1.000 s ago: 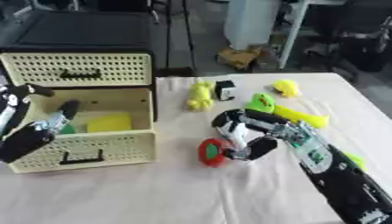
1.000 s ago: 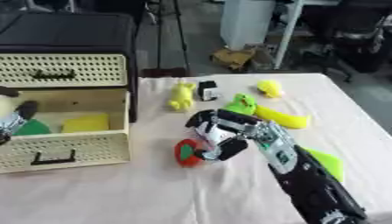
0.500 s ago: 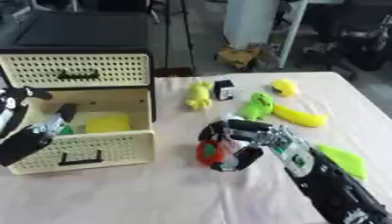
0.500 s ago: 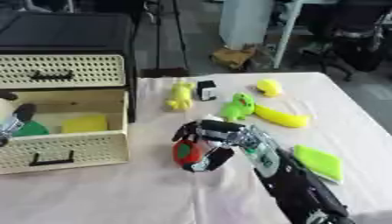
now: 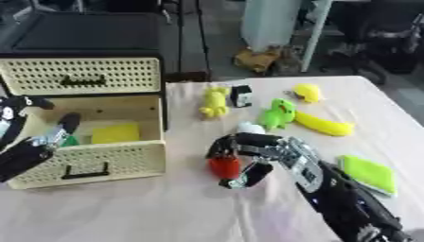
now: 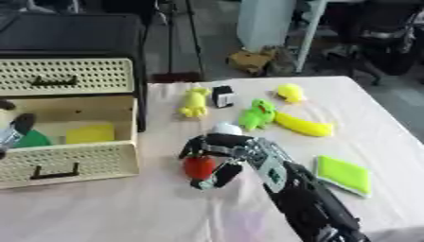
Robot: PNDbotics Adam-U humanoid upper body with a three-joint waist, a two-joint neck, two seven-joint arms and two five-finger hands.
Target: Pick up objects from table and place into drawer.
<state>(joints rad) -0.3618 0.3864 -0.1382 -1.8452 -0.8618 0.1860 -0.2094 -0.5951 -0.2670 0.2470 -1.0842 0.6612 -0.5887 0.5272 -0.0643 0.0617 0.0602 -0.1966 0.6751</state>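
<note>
One red object [image 5: 225,166] sits on the worktop between your right hand's fingers and thumb, which are still open and not yet gripping it. It looks rounded and smooth, with a hint of green at its edge; you cannot tell more of its shape.

What matters for the coming move is that the open drawer [image 5: 91,158] lies to the left of that hand, its perforated cream front wall standing between the red object and the cavity. By my reading you have to lift over that wall and then go left, not slide straight across.

Your left hand [image 5: 41,144] rests at the drawer's left side, over the front wall; whether its fingers are open or curled I cannot tell. It is nearer the drawer, but the right hand is the one at the red object.

Inside the drawer a flat yellow pad [image 5: 116,133] and something green [image 5: 69,141] already lie.

Also out on the worktop: a yellow figure [image 5: 215,102], a small black-and-white block [image 5: 241,95], a green frog-like toy [image 5: 279,113], a banana [image 5: 321,124], a round yellow piece [image 5: 308,92], a white rounded thing [image 5: 250,127] just behind the hand, and a flat lime cloth-like square [image 5: 368,173].
</note>
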